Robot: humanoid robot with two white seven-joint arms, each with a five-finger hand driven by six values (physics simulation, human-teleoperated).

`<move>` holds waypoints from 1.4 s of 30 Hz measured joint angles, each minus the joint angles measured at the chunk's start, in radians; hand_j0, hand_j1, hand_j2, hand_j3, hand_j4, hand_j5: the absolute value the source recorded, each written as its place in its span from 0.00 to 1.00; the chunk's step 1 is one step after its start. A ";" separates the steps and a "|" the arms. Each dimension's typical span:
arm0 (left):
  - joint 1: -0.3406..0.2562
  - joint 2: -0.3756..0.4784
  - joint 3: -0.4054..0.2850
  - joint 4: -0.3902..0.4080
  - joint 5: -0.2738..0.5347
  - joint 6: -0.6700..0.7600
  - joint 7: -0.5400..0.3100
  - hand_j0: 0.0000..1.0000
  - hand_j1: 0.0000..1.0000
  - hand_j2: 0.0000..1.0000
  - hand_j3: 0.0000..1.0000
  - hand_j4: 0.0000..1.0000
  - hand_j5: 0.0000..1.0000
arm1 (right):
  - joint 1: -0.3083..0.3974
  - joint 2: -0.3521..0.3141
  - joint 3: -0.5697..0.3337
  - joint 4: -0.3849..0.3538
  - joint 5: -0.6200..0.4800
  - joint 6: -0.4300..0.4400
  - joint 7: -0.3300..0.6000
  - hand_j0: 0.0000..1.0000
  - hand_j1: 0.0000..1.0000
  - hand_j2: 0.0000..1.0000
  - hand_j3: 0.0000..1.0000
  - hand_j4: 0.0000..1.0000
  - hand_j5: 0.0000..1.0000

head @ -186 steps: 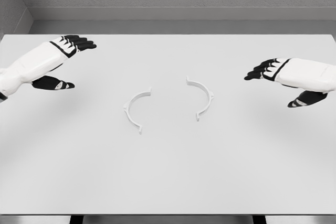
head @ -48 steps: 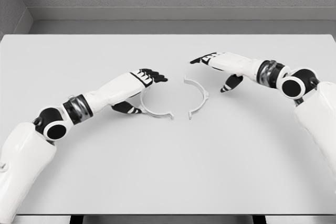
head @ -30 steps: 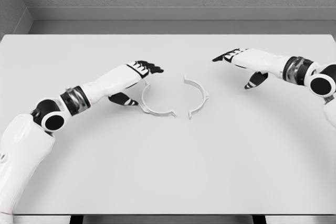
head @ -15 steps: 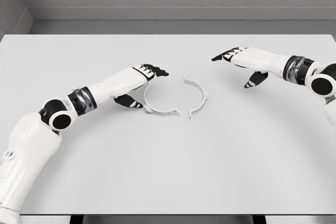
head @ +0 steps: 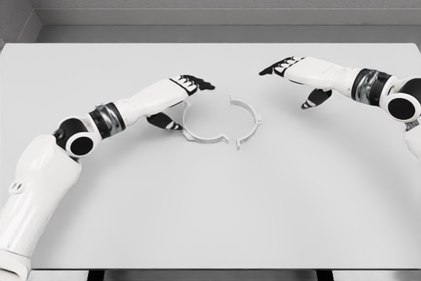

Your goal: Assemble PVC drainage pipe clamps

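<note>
Left hand (head: 176,100) set against left clamp half (head: 200,130), fingers spread, nothing gripped. Right hand (head: 297,77) held apart from right half (head: 248,120), fingers spread.

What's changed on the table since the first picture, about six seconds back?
The left hand came in and pushed the left clamp half rightward, turning it until its open side faces up beside the right clamp half. The right hand reached in, then drew back. The right clamp half barely moved; neither is grasped.
</note>
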 measured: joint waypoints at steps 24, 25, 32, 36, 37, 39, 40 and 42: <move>-0.048 -0.056 -0.011 0.087 -0.011 0.000 0.000 1.00 1.00 1.00 1.00 1.00 1.00 | -0.002 -0.001 -0.005 0.000 0.001 0.002 0.000 1.00 1.00 1.00 1.00 1.00 1.00; -0.049 -0.059 -0.011 0.089 -0.013 0.000 0.000 1.00 1.00 1.00 1.00 1.00 1.00 | 0.000 -0.001 -0.005 0.000 0.001 0.001 0.000 1.00 1.00 1.00 1.00 1.00 1.00; -0.069 -0.074 -0.012 0.118 -0.017 0.000 0.000 1.00 1.00 1.00 1.00 1.00 1.00 | 0.000 -0.001 -0.004 0.000 0.000 0.002 0.000 1.00 1.00 1.00 1.00 1.00 1.00; -0.071 -0.082 -0.016 0.124 -0.017 0.000 0.000 1.00 1.00 1.00 1.00 1.00 1.00 | -0.002 -0.002 -0.004 0.000 0.000 0.002 0.000 1.00 1.00 1.00 1.00 1.00 1.00; -0.071 -0.084 -0.016 0.125 -0.017 0.000 0.000 1.00 1.00 1.00 1.00 1.00 1.00 | -0.002 -0.002 -0.004 0.000 0.000 0.002 0.000 1.00 1.00 1.00 1.00 1.00 1.00; -0.071 -0.087 -0.017 0.126 -0.017 0.000 0.000 1.00 1.00 1.00 1.00 1.00 1.00 | -0.002 -0.003 -0.004 0.001 0.000 0.003 0.000 1.00 1.00 1.00 1.00 1.00 1.00; -0.071 -0.088 -0.017 0.126 -0.017 0.000 0.000 1.00 1.00 1.00 1.00 1.00 1.00 | -0.002 -0.009 -0.005 0.000 0.000 0.003 0.000 1.00 1.00 1.00 1.00 1.00 1.00; -0.071 -0.090 -0.017 0.126 -0.017 0.000 0.000 1.00 1.00 1.00 1.00 1.00 1.00 | -0.002 -0.021 -0.004 -0.001 0.000 0.003 0.000 1.00 1.00 1.00 1.00 1.00 1.00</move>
